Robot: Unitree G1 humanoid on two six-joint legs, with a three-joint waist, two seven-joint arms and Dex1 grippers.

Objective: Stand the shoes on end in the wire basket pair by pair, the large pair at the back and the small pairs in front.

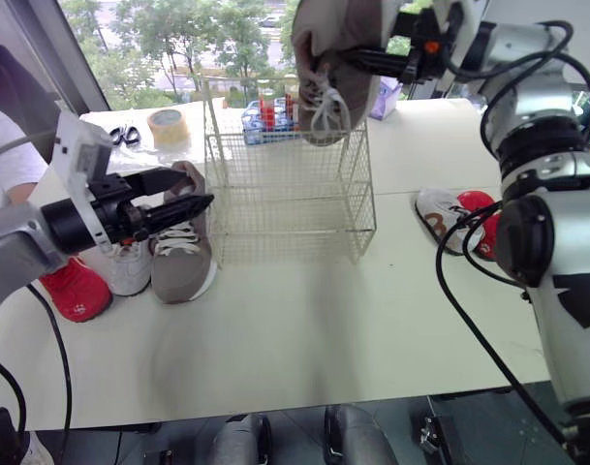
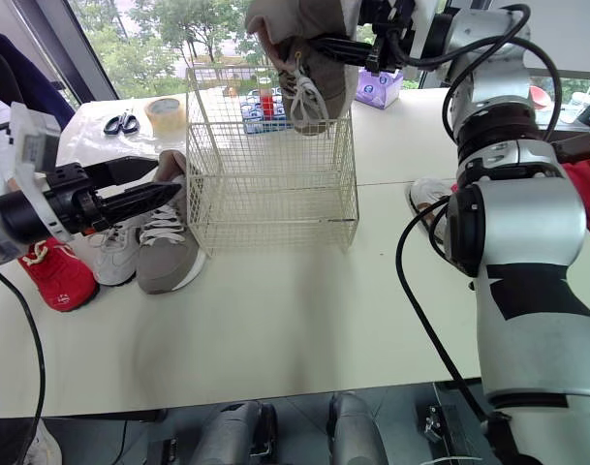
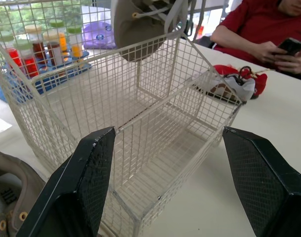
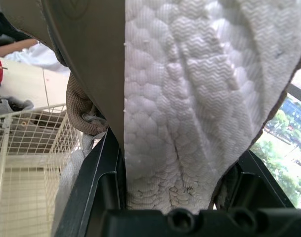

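At our far left a red shoe (image 1: 74, 289) and a white shoe (image 1: 128, 266) lie on the table (image 1: 304, 329), on the outer side of our left gripper (image 1: 193, 189). Its fingers are spread wide with nothing between them, and it hovers just above the lying taupe shoe (image 1: 183, 257), which rests on its sole against the white shoe. Behind this gripper, well apart, sit a tape roll (image 1: 167, 126) and scissors (image 1: 127, 136). Just past its fingertips stands the wire basket (image 1: 290, 194), with a blue rack of bottles (image 1: 265, 118) behind it.

Our right gripper (image 4: 176, 148) is up over the basket's back edge, clamped on the raised taupe shoe (image 1: 328, 48), with the white sole seated between the two fingers. The laces dangle below it. We cannot tell whether the shoe's lower end touches the rim. A purple box (image 1: 385, 97) sits just under that gripper's wrist. Well below it on the table, to its outer side, a small white shoe (image 1: 440, 218) and a small red shoe (image 1: 483, 228) lie touching. Beyond them sits a person in red (image 3: 259, 29) with a phone (image 3: 291, 45).
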